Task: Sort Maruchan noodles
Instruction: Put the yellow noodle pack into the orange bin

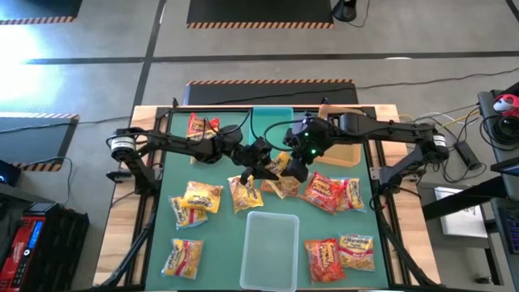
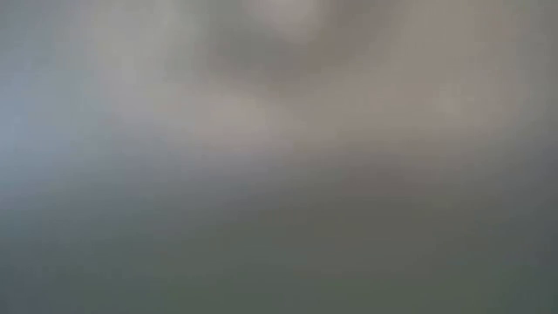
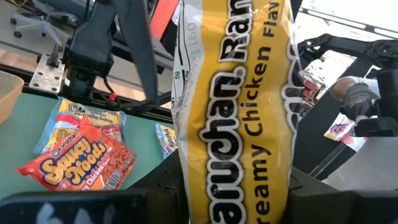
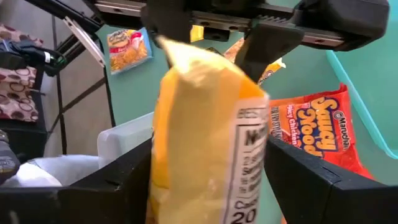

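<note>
A yellow Maruchan noodle packet (image 3: pixel 236 93) hangs over the middle of the green table, between my two grippers (image 1: pixel 276 166). My left gripper (image 1: pixel 261 162) is shut on one end of it. My right gripper (image 4: pixel 208 186) is open, one finger on each side of the packet's other end; whether they touch it cannot be told. Several more packets lie flat on the table: red ones (image 1: pixel 324 193), yellow ones (image 1: pixel 195 199) and one at the far left (image 1: pixel 203 126). The low view is a blur and shows nothing. My left gripper pinches the yellow packet's end (image 4: pixel 180 53) between its two fingers (image 4: pixel 165 25), coming level from the table's left side. The packet reaches away from the fingers toward my right gripper, edge up, lifted clear of the table.
A clear bin (image 1: pixel 272 247) stands at the near middle, a teal bin (image 1: pixel 272 122) at the far middle and a tan bin (image 1: pixel 347 152) at the far right, under my right arm. Packets lie near both front corners (image 1: pixel 182 258) (image 1: pixel 340 253).
</note>
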Controlling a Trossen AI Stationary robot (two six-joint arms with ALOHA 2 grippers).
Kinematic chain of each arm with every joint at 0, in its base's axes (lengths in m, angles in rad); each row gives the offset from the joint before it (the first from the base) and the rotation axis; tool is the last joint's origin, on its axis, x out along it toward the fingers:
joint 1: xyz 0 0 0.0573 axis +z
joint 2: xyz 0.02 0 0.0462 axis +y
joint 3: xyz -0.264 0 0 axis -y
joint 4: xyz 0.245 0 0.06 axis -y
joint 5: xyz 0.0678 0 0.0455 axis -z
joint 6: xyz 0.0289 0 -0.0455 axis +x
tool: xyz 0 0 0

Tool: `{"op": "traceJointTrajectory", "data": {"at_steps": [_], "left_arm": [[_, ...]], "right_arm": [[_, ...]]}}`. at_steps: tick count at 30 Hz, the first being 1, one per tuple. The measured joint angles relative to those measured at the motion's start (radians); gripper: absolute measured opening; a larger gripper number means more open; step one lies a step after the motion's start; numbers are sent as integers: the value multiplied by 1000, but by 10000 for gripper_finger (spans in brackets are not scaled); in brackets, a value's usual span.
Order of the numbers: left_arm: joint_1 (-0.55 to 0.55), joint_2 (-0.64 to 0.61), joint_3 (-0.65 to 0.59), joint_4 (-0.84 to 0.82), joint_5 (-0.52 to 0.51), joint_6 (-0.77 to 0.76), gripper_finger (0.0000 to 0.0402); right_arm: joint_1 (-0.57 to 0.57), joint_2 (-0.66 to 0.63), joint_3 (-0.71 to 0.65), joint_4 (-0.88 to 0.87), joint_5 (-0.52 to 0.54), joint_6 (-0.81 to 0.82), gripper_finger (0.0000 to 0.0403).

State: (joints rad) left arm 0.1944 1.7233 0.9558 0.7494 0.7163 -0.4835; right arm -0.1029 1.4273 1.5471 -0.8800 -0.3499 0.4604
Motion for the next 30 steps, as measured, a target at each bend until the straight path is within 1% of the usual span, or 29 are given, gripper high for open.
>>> {"op": "traceJointTrajectory", "data": {"at_steps": [12,21,24,30], "left_arm": [[0,0,0,10,0,3,118],[2,0,-1,10,0,2,121],[3,0,-1,12,-4,-3,124],[18,-3,-1,31,3,-34,140]], "right_arm": [[1,-4,0,0,-2,-10,195],[0,-6,0,-6,0,-18,134],[0,-12,1,-20,2,-18,127],[-2,-47,1,-54,2,-10,127]]}}
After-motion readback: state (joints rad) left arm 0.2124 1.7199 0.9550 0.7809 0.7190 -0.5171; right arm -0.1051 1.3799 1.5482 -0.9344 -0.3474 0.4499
